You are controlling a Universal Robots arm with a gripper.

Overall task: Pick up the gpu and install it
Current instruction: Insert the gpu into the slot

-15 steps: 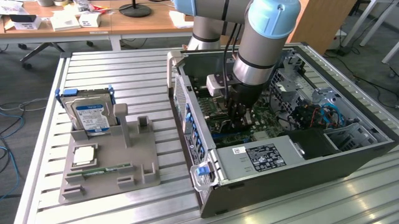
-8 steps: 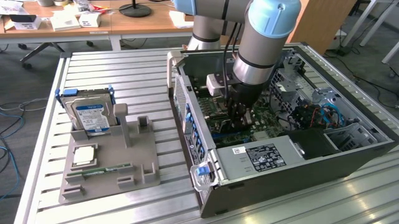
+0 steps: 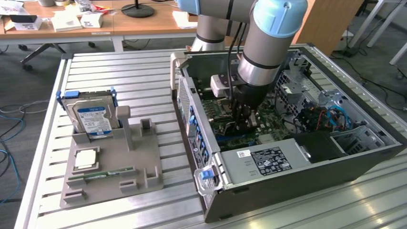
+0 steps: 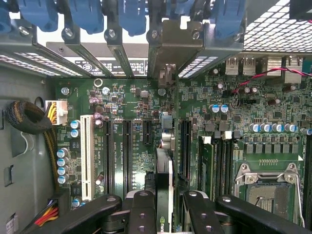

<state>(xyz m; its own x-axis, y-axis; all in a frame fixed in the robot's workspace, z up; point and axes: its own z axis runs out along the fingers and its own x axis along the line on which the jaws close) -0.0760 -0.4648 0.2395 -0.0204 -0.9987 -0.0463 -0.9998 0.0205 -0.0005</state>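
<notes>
You had the work set up on a slatted metal table whose grey ribs ran across the exterior view. Behind it stood a wooden desk with small white boxes and the round black base of a stand on top. Around you the floor was dark grey carpet, with blue cables trailing along it at the exterior view's left. At the far right, white furniture legs stood on that carpet. The light was even and soft.
</notes>
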